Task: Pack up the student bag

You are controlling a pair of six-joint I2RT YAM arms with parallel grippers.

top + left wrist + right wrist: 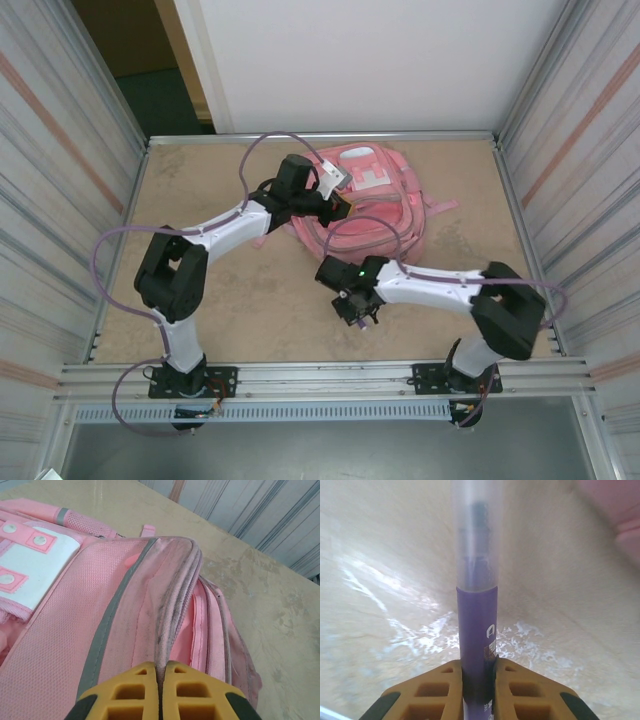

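Right end effector (479,672) grips purple marker (477,620); left end effector (160,675) pinches student bag (120,610) edge

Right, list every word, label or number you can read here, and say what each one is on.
Nothing reads clearly.
On the purple marker: white print just above the jaws, a rounded logo with small characters below it, too blurred to read.
On the backpack, its patch: pink studded shapes on white, no readable letters.

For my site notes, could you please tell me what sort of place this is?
Probably a robot test cell, not a classroom: a bare wooden tabletop walled by ribbed metal panels, with an aluminium mounting rail along its near edge.
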